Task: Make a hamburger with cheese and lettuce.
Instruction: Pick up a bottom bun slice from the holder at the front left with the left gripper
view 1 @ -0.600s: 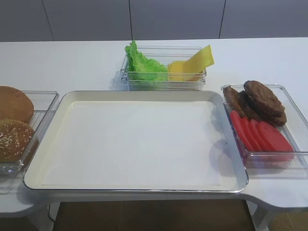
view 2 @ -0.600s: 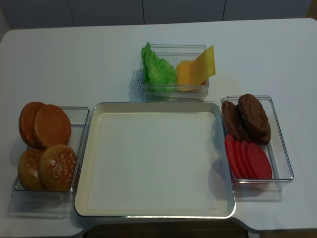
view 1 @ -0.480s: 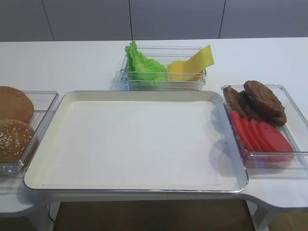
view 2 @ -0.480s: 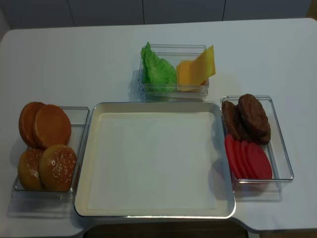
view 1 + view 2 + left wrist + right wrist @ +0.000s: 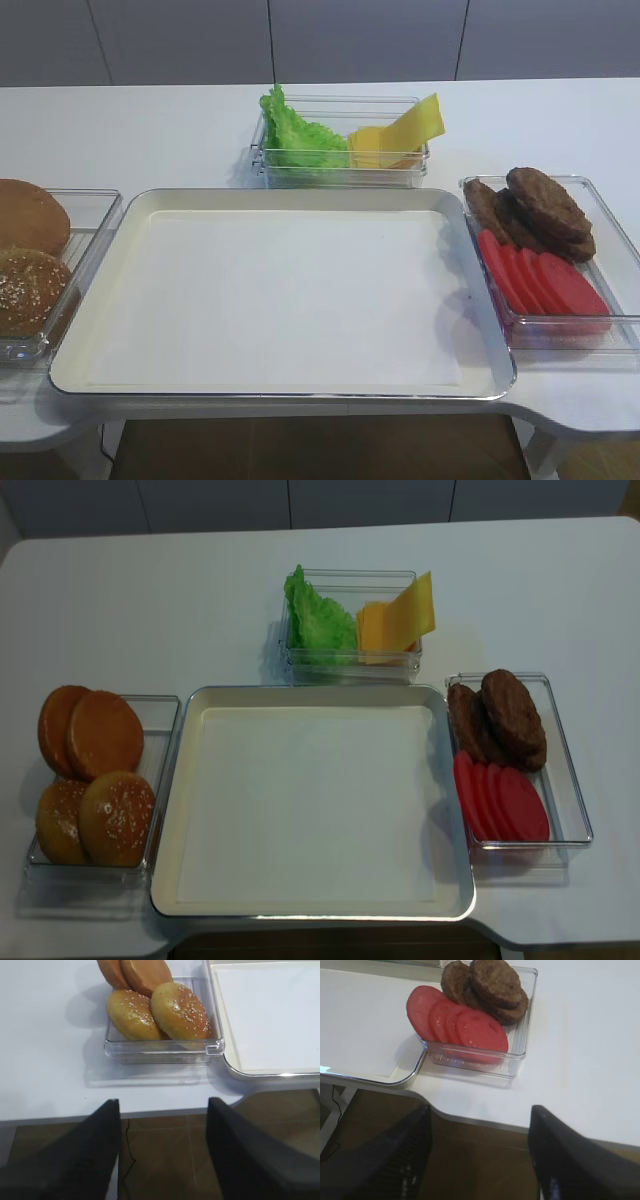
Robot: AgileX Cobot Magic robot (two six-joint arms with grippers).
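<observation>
Two smooth golden-brown bun halves [image 5: 105, 732] lean in a clear box at the left, also in the left wrist view [image 5: 145, 970]; their cut faces are hidden. Green ruffled lettuce [image 5: 318, 620] and yellow cheese slices [image 5: 395, 620] share a clear box at the back, also in the other high view, lettuce [image 5: 295, 135] and cheese [image 5: 405, 132]. My left gripper [image 5: 164, 1105] is open and empty, off the table's front edge before the bun box. My right gripper [image 5: 480, 1110] is open and empty, off the front edge before the tomato box. Neither gripper shows in the high views.
A large cream tray [image 5: 310, 800] lies in the middle with nothing on it. Two sesame buns [image 5: 115, 818] sit at the front of the bun box. A clear box at the right holds dark meat patties [image 5: 510, 718] and red tomato slices [image 5: 500, 800].
</observation>
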